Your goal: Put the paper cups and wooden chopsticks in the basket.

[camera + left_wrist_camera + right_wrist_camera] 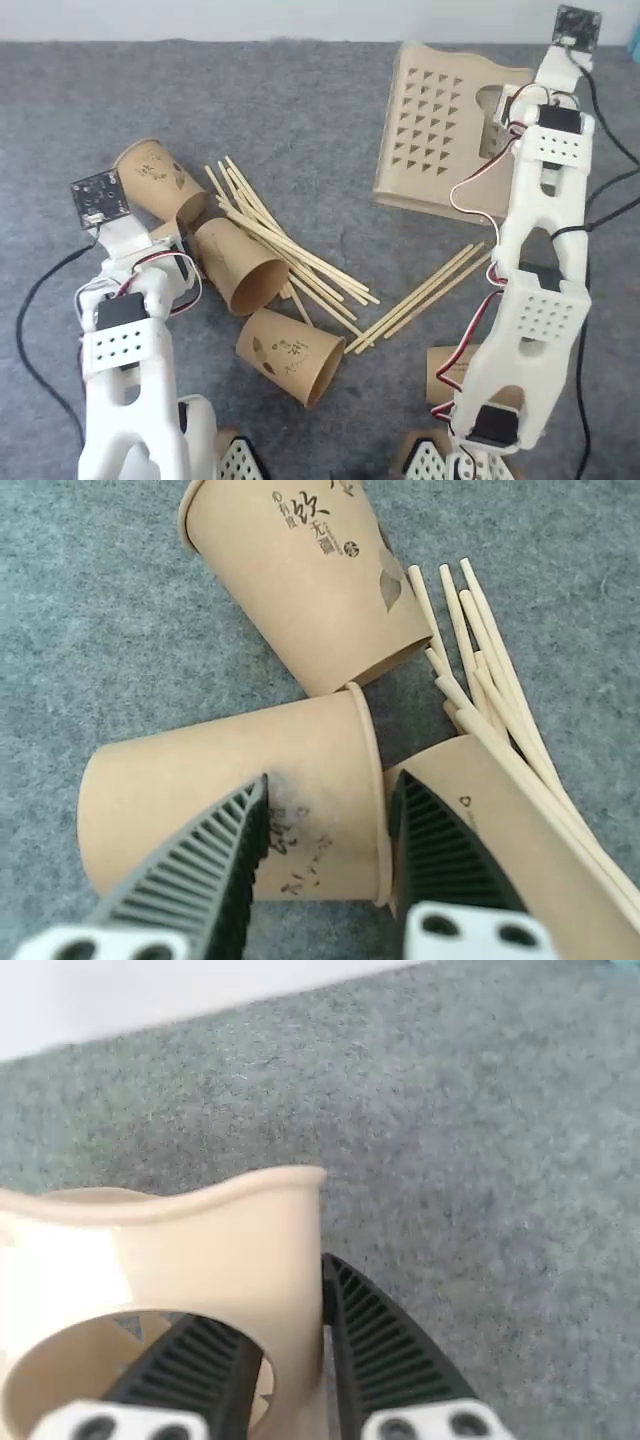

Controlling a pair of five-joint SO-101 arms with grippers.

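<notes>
Fingers point(210, 880) of the left gripper point(325, 850) stand wide apart, straddling a paper cup point(220, 790) on its side on the grey carpet point(300, 100) — contact can't be told. Second cup point(300, 570) lies just beyond it. Third cup point(470, 810) sits beside its rim, under a few of the wooden chopsticks point(290, 250), which fan across the middle. Fourth cup point(290, 355) lies on its side near the bundle's lower end. Smaller bunch of chopsticks point(425, 295) lies right of centre. Fifth cup point(445, 370) is partly behind the right arm point(530, 300). Basket point(440, 120) at far right, perforated wall showing — right gripper point(295, 1330) pinched narrow on its wall, one finger inside, one outside.
</notes>
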